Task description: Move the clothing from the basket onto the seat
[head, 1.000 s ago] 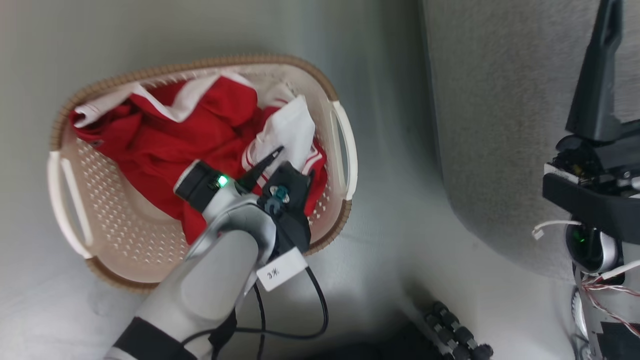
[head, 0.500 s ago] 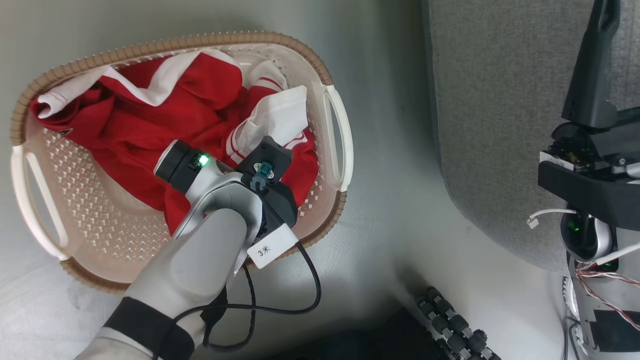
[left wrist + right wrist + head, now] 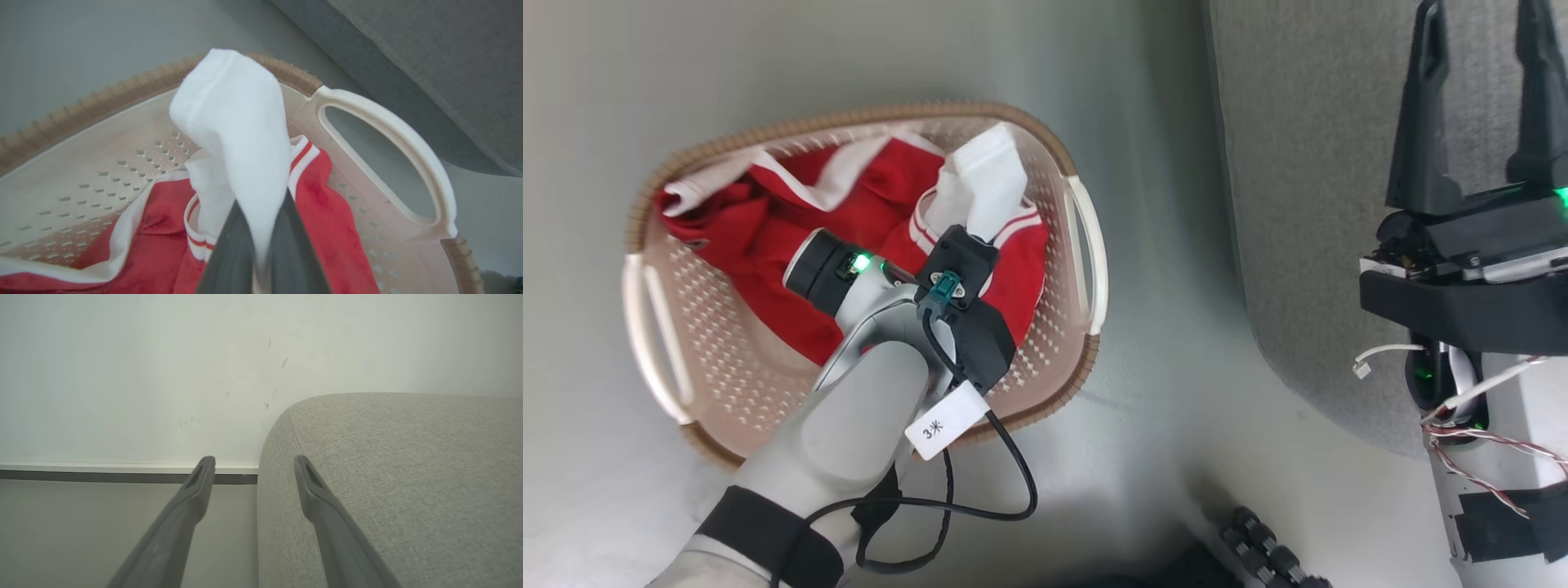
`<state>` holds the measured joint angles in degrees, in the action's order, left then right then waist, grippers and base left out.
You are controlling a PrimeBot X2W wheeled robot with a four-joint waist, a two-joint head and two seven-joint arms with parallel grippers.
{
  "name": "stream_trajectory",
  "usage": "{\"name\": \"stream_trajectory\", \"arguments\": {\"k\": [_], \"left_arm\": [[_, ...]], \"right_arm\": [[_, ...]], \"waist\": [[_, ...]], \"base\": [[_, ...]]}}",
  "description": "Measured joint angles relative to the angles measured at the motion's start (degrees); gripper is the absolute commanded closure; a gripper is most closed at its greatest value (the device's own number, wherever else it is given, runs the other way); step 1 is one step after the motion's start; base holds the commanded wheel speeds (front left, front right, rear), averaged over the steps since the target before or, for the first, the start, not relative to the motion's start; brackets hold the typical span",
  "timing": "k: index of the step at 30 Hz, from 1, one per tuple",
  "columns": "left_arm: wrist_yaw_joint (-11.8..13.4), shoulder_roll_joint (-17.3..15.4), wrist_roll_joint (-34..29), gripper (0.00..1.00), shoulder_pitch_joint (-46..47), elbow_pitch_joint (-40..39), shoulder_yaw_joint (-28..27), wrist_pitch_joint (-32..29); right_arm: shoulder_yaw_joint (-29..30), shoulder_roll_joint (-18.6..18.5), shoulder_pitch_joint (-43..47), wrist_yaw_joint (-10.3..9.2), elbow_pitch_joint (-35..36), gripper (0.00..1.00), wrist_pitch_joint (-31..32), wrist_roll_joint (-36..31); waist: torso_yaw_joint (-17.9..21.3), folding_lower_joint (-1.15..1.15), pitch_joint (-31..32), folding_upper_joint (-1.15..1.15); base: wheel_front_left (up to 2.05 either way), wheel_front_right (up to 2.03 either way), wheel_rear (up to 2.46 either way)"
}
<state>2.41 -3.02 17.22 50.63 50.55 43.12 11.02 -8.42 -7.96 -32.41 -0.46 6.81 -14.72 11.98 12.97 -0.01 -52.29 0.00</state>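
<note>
On the floor at left, the basket point(image 3: 849, 121), a rounded cream plastic shell with perforated walls and a brown ribbed rim, holds the clothing point(image 3: 760, 245): crumpled red fabric with white trim. Left gripper point(image 3: 263, 203): fingers pressed together on a white fold that stands above the pile near the right-hand handle. A strip of smooth pale floor point(image 3: 1168, 408) separates the basket from the seat point(image 3: 1307, 204), coarse grey weave with a rounded corner. Right gripper point(image 3: 254, 460): over that edge, fingers apart.
</note>
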Motion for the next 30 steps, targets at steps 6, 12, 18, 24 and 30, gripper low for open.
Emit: {"name": "stream_trajectory", "arguments": {"k": [6, 12, 18, 24, 30], "left_arm": [[-1.5, 0.1, 1.1, 1.00, 0.5, -0.3, 0.2, 1.3], [-3.0, 0.3, 2.2, 1.00, 0.7, -0.6, -0.1, 1.9], [-4.5, 0.4, 3.4, 1.00, 0.7, -1.5, -0.7, 2.8], [-5.5, 0.3, 4.0, 1.00, 0.7, -2.3, -2.0, 3.1], [-6.5, -0.6, 4.4, 1.00, 0.7, -4.4, -2.5, 3.3]], "right_arm": [[0.0, 0.3, 0.2, 0.56, -3.7, 0.00, 0.0, 0.0], [-0.1, 0.5, 0.6, 1.08, -7.0, 0.00, 0.0, 0.0], [-0.2, 0.6, 2.2, 1.88, -11.2, 0.00, 0.0, 0.0], [-0.6, 0.8, 4.0, 2.49, -15.4, 0.00, 0.0, 0.0], [-1.4, 1.6, 5.4, 3.00, -19.6, 0.00, 0.0, 0.0]], "waist": [[-1.7, 0.00, 4.2, 0.00], [-3.5, 0.00, 7.8, 0.00], [-6.0, 0.00, 12.3, 0.00], [-8.4, 0.00, 17.0, 0.00], [-10.5, -0.01, 22.0, 0.00]], "base": [[0.00, 0.00, 0.00], [0.00, 0.00, 0.00], [0.00, 0.00, 0.00], [0.00, 0.00, 0.00], [0.00, 0.00, 0.00]]}}
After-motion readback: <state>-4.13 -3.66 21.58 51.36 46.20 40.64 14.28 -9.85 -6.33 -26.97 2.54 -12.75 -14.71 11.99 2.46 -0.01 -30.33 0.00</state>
